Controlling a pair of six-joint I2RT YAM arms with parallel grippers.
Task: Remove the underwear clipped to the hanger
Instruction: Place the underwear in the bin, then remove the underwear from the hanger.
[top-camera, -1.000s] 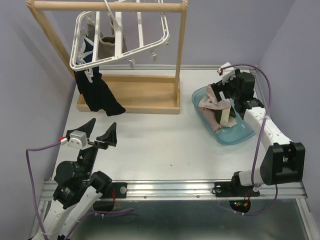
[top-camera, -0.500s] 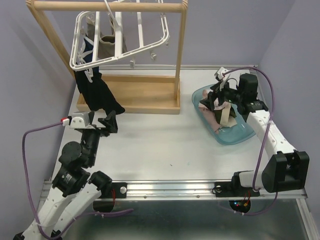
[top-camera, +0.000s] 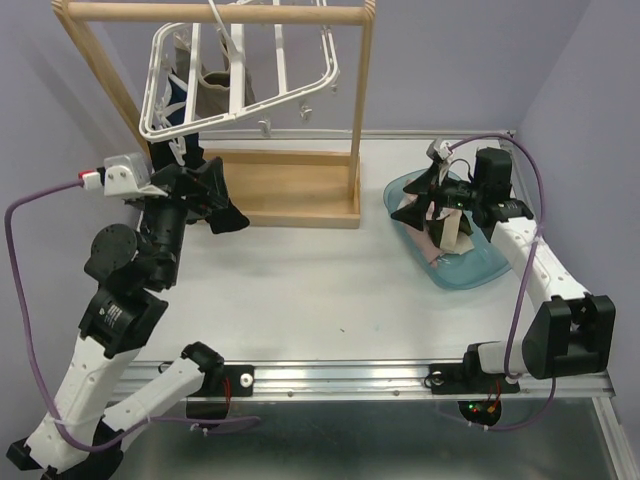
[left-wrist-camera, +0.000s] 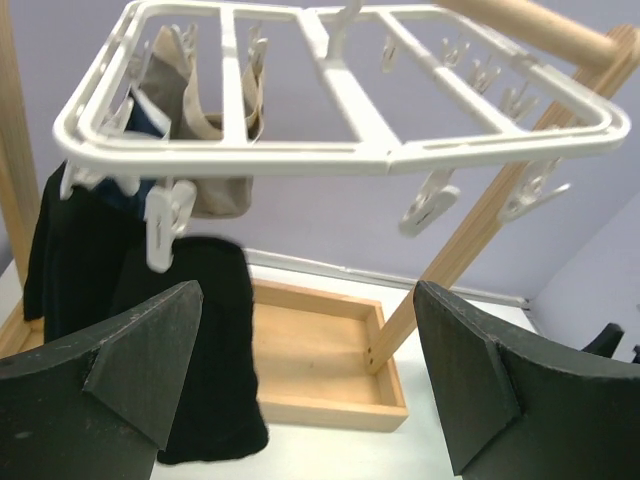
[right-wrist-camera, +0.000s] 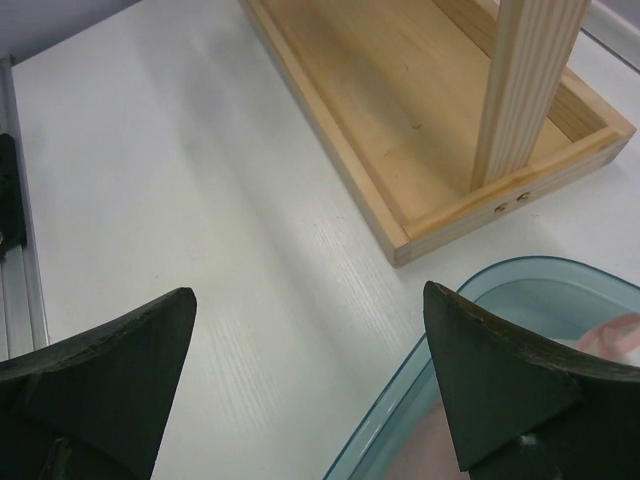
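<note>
The white hanger (top-camera: 240, 80) hangs tilted from the wooden rail. Three pieces of underwear are clipped at its left end: a long black one (top-camera: 190, 195), a navy one (top-camera: 178, 100) and an olive-beige one (top-camera: 222, 92). My left gripper (top-camera: 190, 183) is open right in front of the black piece, below the frame. In the left wrist view the hanger (left-wrist-camera: 330, 150) spans the top, the black underwear (left-wrist-camera: 200, 340) hangs just beyond the left finger, and the gripper (left-wrist-camera: 305, 300) holds nothing. My right gripper (top-camera: 425, 192) is open and empty above the tub's left rim.
A blue tub (top-camera: 475, 268) at the right holds pink, cream and dark underwear (top-camera: 440, 225). The wooden stand's tray base (top-camera: 290, 195) and right post (top-camera: 358, 110) lie between the arms. Several empty clips dangle from the hanger's near rim (left-wrist-camera: 430, 205). The tub rim (right-wrist-camera: 480, 290) shows under the right gripper.
My left arm has risen and moved a little forward, up to the black underwear under the hanger. My right gripper has stayed wide open and eased off the pile towards the tub's left rim.
</note>
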